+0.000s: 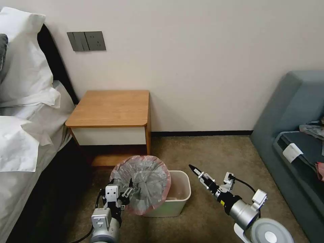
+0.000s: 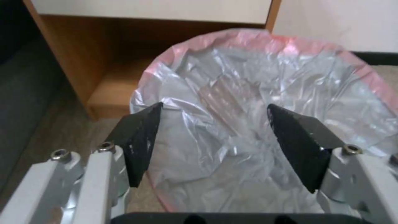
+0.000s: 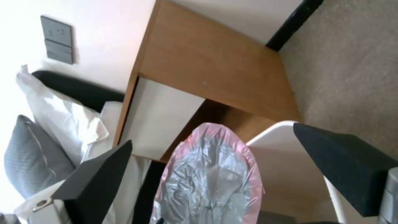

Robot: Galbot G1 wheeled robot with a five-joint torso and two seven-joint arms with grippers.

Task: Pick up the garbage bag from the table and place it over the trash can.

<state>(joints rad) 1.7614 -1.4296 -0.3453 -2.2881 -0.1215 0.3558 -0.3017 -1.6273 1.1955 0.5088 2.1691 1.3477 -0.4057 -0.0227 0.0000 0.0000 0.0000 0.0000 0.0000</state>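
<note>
Head view: bag [image 1: 143, 184] stood spread like a disc, pink rim showing all round, over the left half of the trash can [image 1: 179, 195], which sat on the carpet at 5 o'clock from the table [image 1: 111, 108].
Left gripper [image 1: 128, 190]: it sat at the bag's 8 o'clock edge, touching the plastic.
Right gripper [image 1: 195, 169]: it hung at 3 o'clock of the can, apart from can and bag.
Left wrist view: left gripper [image 2: 213, 109] had its jaws spread wide, grey plastic [image 2: 248, 102] bulging between them, gripping nothing; table shelf [image 2: 112, 93] beyond.
Right wrist view: right gripper [image 3: 211, 146] was parted wide, holding nothing; bag [image 3: 211, 177], can rim [image 3: 269, 130] and table [image 3: 215, 62] lay beyond.
</note>
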